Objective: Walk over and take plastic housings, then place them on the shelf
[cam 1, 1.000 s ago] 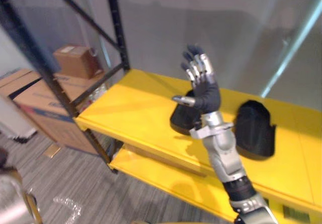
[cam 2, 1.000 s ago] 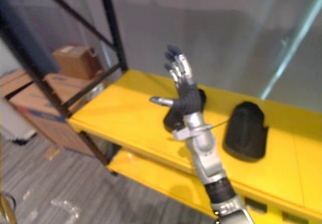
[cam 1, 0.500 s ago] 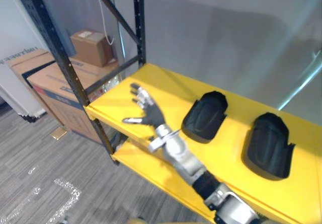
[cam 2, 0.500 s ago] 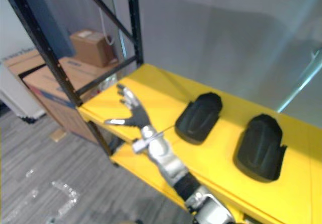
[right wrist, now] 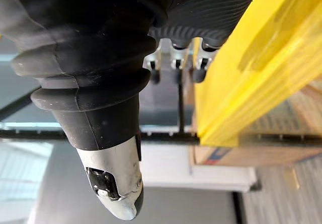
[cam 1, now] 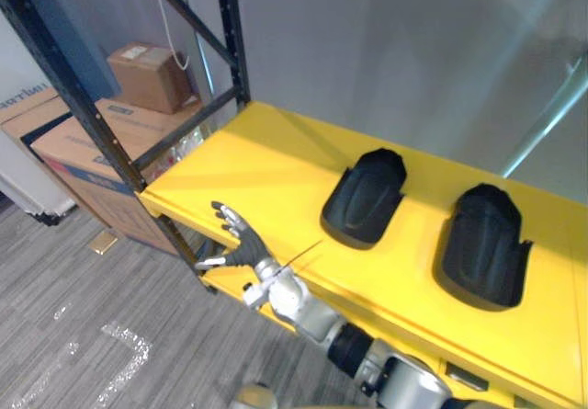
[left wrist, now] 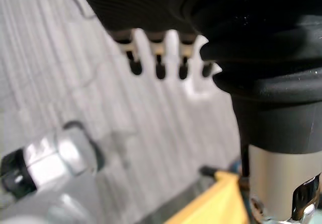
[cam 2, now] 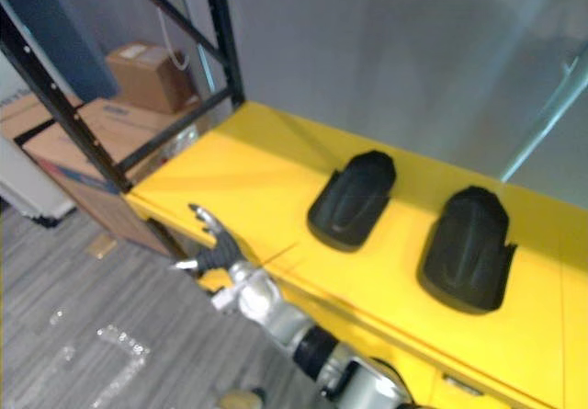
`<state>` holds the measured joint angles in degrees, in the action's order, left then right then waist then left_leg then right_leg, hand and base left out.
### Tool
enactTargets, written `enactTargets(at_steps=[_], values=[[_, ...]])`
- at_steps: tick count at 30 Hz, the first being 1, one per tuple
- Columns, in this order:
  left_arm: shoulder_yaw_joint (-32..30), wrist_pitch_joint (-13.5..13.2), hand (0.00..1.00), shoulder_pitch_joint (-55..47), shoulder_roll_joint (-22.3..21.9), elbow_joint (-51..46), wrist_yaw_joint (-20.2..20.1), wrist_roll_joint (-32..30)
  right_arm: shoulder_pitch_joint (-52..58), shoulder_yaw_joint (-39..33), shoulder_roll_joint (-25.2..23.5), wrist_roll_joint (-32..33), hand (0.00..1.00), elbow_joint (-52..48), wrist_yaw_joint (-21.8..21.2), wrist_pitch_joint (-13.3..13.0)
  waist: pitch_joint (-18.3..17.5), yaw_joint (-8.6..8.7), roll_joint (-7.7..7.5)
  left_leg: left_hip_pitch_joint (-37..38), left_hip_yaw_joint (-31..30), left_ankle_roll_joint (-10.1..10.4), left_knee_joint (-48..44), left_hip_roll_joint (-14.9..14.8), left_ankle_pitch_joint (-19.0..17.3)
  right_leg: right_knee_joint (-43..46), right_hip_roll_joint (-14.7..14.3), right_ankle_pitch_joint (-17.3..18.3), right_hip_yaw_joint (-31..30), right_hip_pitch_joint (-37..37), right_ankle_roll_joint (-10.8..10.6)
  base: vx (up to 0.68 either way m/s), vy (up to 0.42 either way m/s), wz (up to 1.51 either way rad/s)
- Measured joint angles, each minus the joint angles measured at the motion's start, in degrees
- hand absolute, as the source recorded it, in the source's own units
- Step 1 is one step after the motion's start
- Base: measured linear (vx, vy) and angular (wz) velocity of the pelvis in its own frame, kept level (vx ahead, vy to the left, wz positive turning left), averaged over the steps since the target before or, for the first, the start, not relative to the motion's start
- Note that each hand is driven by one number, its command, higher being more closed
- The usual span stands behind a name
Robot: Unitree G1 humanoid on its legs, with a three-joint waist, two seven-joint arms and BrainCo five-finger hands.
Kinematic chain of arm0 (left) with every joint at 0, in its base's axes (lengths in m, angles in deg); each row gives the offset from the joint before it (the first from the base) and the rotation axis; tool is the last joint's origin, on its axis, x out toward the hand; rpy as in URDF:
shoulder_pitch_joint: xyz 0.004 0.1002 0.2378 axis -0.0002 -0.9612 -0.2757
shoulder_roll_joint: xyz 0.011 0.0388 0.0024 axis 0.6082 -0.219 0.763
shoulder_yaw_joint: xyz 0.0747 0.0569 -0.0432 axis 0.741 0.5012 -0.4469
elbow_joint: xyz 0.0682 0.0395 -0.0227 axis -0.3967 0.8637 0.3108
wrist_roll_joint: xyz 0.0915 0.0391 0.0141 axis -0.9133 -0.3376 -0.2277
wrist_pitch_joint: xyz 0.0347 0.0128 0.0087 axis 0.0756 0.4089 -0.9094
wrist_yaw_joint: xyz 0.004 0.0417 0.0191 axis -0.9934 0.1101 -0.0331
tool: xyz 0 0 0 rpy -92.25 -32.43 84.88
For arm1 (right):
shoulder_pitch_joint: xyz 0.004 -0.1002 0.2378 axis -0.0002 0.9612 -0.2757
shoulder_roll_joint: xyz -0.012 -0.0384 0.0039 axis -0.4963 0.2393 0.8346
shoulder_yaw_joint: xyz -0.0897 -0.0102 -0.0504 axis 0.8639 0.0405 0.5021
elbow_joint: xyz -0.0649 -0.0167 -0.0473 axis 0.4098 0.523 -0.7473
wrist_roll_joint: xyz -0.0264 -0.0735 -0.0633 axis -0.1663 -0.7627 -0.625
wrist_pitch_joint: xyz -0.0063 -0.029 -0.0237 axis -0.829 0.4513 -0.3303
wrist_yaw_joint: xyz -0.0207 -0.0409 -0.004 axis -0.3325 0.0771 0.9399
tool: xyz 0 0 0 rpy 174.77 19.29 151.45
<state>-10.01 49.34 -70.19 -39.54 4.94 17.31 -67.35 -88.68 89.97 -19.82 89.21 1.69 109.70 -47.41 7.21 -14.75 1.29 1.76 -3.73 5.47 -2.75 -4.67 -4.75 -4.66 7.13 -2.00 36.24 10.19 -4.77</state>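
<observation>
Yellow shelf [cam 1: 248, 165], two black domed housings [cam 1: 365, 196]

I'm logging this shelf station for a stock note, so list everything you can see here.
plastic housings: two, black, side by side on the shelf, not touching
shelf: one, yellow, against the grey wall
rack posts: black, at the shelf's left end
cardboard boxes: at least two, brown, beyond the rack posts
floor: grey carpet, in front of the shelf
right hand: fingers spread, empty, by the shelf's front edge
left hand: fingers relaxed, empty, over the floor
</observation>
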Motion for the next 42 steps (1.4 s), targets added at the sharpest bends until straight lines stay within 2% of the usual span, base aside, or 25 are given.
enactTargets(at_steps=[8, 11, 15, 23, 26, 30, 37, 38, 42], values=[[0.2, 2.32, 0.0, 0.86, 0.3, 0.43, -3.48, 2.29, -0.16, -0.18, 0.01, -1.55, 0.0, -0.02, 2.79, 0.04, 2.09, 0.19, 0.62, 0.11, 0.55, 0.21, 0.02, -0.21, -0.17, 0.0, -0.01, 0.02, -0.22, -0.13, 0.02, 0.0, 0.011, -0.01], [2.66, 2.86, 0.0, 0.89, 0.79, 1.61, -6.03, 2.33, -0.39, -0.82, 0.01, -2.11, 0.0, -0.02, 3.4, 0.27, 2.09, 0.25, 0.62, 0.13, 0.74, 0.23, -0.05, -0.31, -0.18, 0.0, -0.06, 0.06, -0.24, -0.13, 0.07, 0.0, 0.0, 0.0], [4.05, 3.31, 0.0, 0.88, 1.17, 2.04, -8.51, 2.36, -0.42, -4.38, 0.05, -4.7, 0.0, -0.01, 6.07, 1.18, 2.36, 0.25, 0.98, 0.62, 0.98, 0.24, 0.06, -0.39, -0.19, 0.98, 0.22, 0.27, -0.24, -0.18, 0.17, -0.01, 0.022, -0.03], [6.26, 3.33, 0.0, 0.9, 2.22, 1.98, -8.63, 2.37, -0.03, -9.75, 0.05, -8.97, 0.0, 0.05, 13.19, 2.71, 3.32, 0.64, 0.48, 1.87, 1.52, -0.16, 1.3, 0.24, 0.17, 2.33, 1.58, 0.68, -0.5, -0.27, -0.52, -0.01, 0.038, -0.01], [6.6, 3.25, 0.0, 0.88, 2.36, 1.95, -8.59, 2.37, 0.13, -10.89, 0.04, -10.11, 0.0, 0.14, 14.24, 3.39, 3.34, 0.63, 0.46, 2.98, 2.58, -0.17, 2.29, 0.36, 0.3, 2.3, 1.82, 0.59, -1.34, -0.24, -0.65, 0.03, 0.038, -0.14], [8.67, 3.23, 0.0, 1.14, 3.39, 1.71, -8.41, 2.36, 0.3, -13.06, 0.04, -10.44, 0.0, 1.71, 15.55, 4.34, 3.43, 1.47, 0.08, 3.28, 2.98, -0.17, 2.55, 0.6, 0.3, 2.21, 2.08, 0.5, -1.67, -0.24, -0.79, 0.02, 0.022, -0.05], [9.0, 3.31, 0.0, 1.27, 3.77, 1.39, -8.24, 2.22, 1.37, -13.76, 0.04, -10.44, 0.0, 2.75, 15.57, 4.24, 3.83, 1.71, -0.62, 3.63, 3.52, -0.16, 2.22, 0.61, 0.29, 2.6, 2.31, 0.48, -1.83, -0.25, -0.82, 0.0, 0.005, 0.0], [9.01, 3.32, 0.0, 1.28, 3.83, 1.37, -8.24, 2.13, 1.51, -13.76, 0.04, -10.43, 0.0, 3.15, 15.52, 4.12, 4.12, 1.72, -0.74, 3.42, 4.32, -0.12, 1.23, 0.62, 0.23, 3.54, 2.64, 0.69, -1.87, -0.3, -0.62, -0.04, 0.035, 0.03], [11.39, 3.45, 0.0, 2.66, 4.46, 1.63, -7.79, 1.74, 1.25, -11.85, -0.03, -10.57, 0.0, 3.03, 15.23, 2.61, 8.03, 2.72, -0.08, -1.2, 5.44, 0.11, -11.94, -0.34, -5.05, 15.63, 5.2, 6.95, -3.77, -3.83, -0.71, -0.12, 0.076, -0.08]])
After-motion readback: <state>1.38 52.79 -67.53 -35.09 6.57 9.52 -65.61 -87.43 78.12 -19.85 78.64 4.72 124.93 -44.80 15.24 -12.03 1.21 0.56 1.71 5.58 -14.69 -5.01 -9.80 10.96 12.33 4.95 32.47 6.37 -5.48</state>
